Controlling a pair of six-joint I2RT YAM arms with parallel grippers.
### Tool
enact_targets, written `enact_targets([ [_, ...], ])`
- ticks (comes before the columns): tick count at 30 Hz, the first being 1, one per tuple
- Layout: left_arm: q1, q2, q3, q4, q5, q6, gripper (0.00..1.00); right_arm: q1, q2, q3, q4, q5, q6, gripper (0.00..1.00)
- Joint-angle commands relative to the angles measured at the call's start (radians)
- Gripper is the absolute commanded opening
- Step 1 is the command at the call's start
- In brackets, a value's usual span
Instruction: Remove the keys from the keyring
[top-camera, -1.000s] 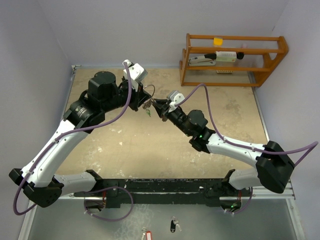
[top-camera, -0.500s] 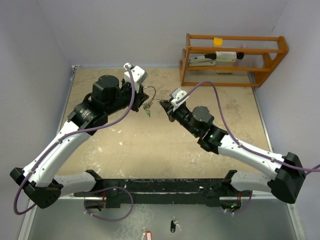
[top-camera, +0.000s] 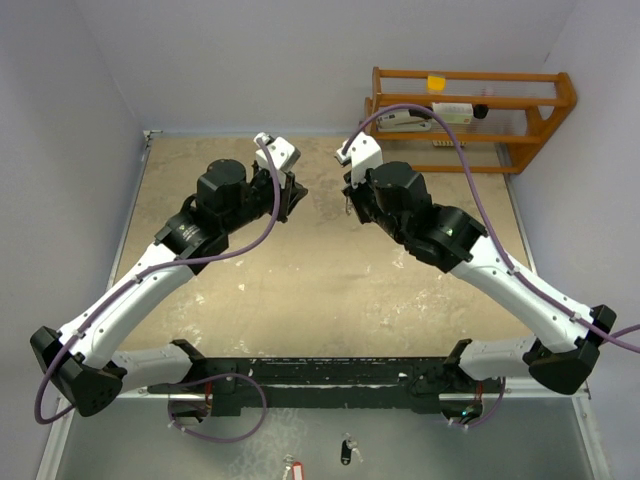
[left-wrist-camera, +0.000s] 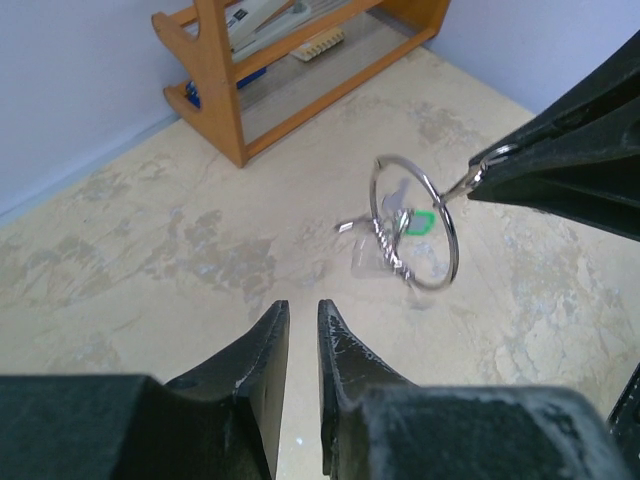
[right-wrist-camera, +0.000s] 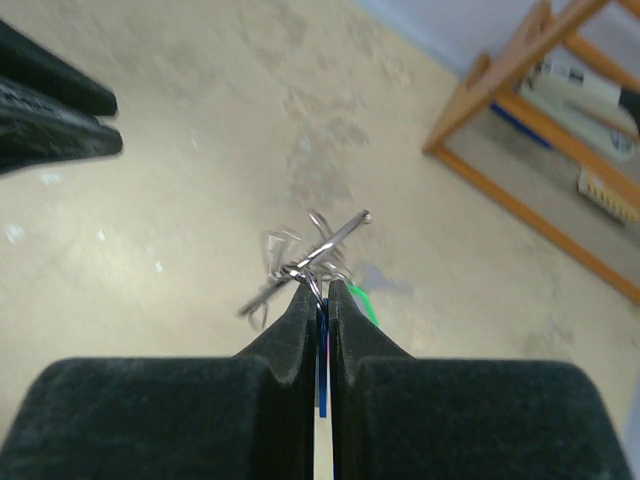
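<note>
While the keyring (left-wrist-camera: 388, 240) hangs above the table (left-wrist-camera: 150, 260), pinched at its rim by the right gripper (right-wrist-camera: 318, 290), the green-headed key (left-wrist-camera: 421, 222) lies on the table below, off the ring; the left gripper (left-wrist-camera: 303, 312) waits nearby, empty, fingers barely parted.

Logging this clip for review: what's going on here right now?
The right gripper holds the keyring pinched in its jaws, up off the table. The left gripper faces the ring from close by, jaws almost closed and empty. A green key head shows on the table beyond the ring, so at least that key looks removed.
</note>
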Motion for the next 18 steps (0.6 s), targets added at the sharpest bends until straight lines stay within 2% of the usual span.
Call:
enact_targets([
  [1,0.001,0.004,-0.058,0.210,0.072,-0.029,0.18,0.010,0.045,0.136,-0.311,0.092,0.068,0.00],
  [10,0.001,-0.017,-0.218,0.531,0.239,-0.047,0.24,0.071,0.123,0.346,-0.594,0.158,0.087,0.00],
  [18,0.001,-0.007,-0.289,0.742,0.431,-0.102,0.25,0.122,0.198,0.468,-0.777,0.178,0.081,0.00],
])
